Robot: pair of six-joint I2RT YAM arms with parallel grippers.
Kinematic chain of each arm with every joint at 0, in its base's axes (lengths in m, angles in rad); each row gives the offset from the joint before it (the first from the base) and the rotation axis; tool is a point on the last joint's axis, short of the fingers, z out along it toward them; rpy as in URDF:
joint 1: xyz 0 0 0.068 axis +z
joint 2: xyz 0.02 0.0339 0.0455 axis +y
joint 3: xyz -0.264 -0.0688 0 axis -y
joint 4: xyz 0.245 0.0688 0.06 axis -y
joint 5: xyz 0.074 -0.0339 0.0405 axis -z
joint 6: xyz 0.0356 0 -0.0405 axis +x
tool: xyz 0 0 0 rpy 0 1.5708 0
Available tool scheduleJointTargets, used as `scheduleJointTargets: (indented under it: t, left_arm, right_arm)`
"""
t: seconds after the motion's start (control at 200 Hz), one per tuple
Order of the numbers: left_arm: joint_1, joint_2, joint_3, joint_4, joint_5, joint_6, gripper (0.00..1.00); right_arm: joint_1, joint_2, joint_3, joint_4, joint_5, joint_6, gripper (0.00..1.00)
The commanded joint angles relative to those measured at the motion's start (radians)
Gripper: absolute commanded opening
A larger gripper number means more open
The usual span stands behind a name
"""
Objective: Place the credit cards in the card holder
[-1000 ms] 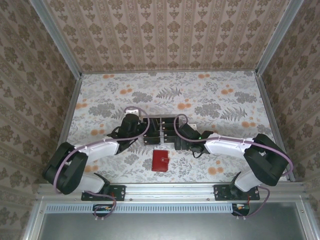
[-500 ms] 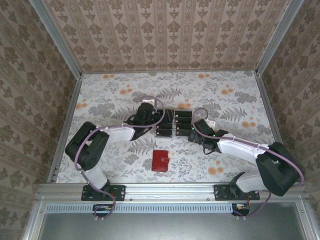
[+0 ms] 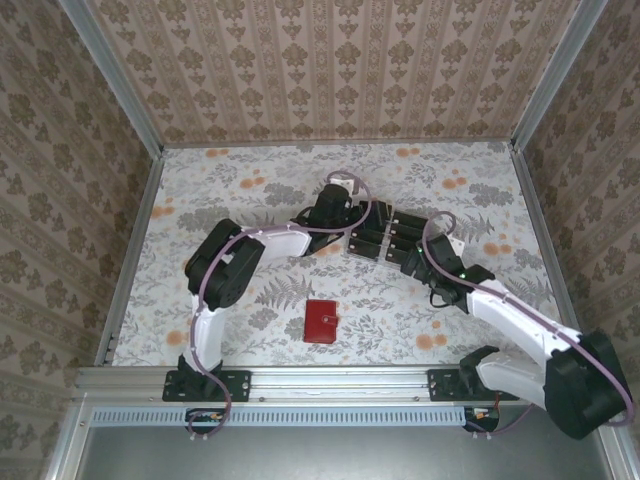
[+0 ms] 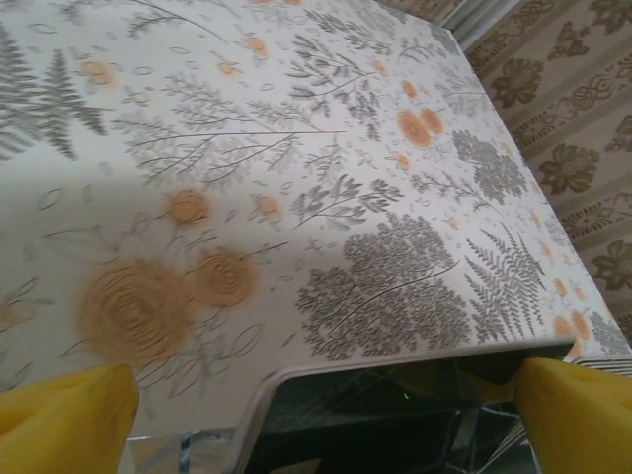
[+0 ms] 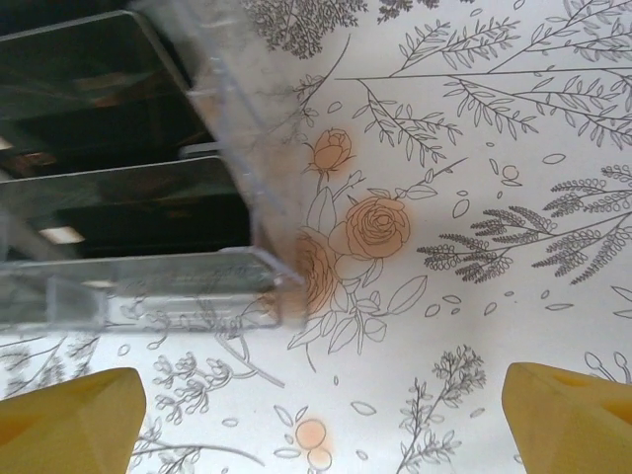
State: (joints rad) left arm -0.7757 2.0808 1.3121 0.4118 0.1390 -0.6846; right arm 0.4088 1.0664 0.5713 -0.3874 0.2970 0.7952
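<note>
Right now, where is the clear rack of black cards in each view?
Top external: the card rack sits right of centre, mid-table.
Left wrist: card rack along the bottom edge, centre.
Right wrist: card rack at upper left.
Shared landmark: the floral tablecloth beneath it.

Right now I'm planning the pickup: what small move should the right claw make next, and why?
Probably ease the right claw toward the clear rack and pinch one black card: the claw is open and empty, the cards stand beside it, and the red wallet lies apart.
</note>
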Motion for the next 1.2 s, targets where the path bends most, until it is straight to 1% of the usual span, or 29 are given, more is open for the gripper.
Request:
scheduleJointTargets:
  t: [0.0, 0.155, 0.235, 0.295, 0.385, 0.46, 0.59, 0.77, 0.9, 1.065, 1.195]
  left_arm:
    - [0.004, 0.013, 0.065, -0.05, 0.041, 0.017, 1.0]
    - [0.046, -0.036, 0.055, -0.074, 0.062, 0.04, 1.0]
    - [0.076, -0.082, 0.026, -0.081, 0.066, 0.047, 1.0]
    - [0.096, -0.124, -0.003, -0.081, 0.067, 0.051, 1.0]
    - [0.126, -0.195, -0.052, -0.086, 0.056, 0.053, 1.0]
    - [0.15, -0.261, -0.1, -0.107, 0.034, 0.055, 1.0]
    - [0.191, -0.38, -0.172, -0.201, -0.012, 0.077, 1.0]
    - [0.219, -0.537, -0.266, -0.377, -0.104, 0.106, 1.0]
    - [0.232, -0.629, -0.337, -0.478, -0.154, 0.09, 1.0]
    - [0.243, -0.743, -0.462, -0.485, -0.18, 0.056, 1.0]
    - [0.251, -0.805, -0.516, -0.503, -0.184, 0.041, 1.0]
  right_arm:
    - [-0.006, -0.121, -0.018, -0.082, -0.103, -0.029, 0.94]
    - [-0.003, -0.243, -0.007, -0.094, -0.305, -0.06, 0.9]
    - [0.011, -0.247, -0.001, -0.067, -0.39, -0.058, 0.89]
    - [0.042, -0.221, 0.008, -0.031, -0.423, -0.053, 0.88]
    - [0.114, -0.137, 0.044, 0.031, -0.424, -0.054, 0.88]
    - [0.173, -0.034, 0.087, 0.083, -0.413, -0.058, 0.88]
    - [0.239, 0.153, 0.176, 0.171, -0.408, -0.062, 0.88]
    - [0.273, 0.395, 0.302, 0.242, -0.423, -0.071, 0.87]
    - [0.287, 0.541, 0.399, 0.257, -0.438, -0.073, 0.85]
    - [0.295, 0.684, 0.491, 0.284, -0.453, -0.057, 0.84]
    - [0.295, 0.77, 0.555, 0.284, -0.437, -0.05, 0.83]
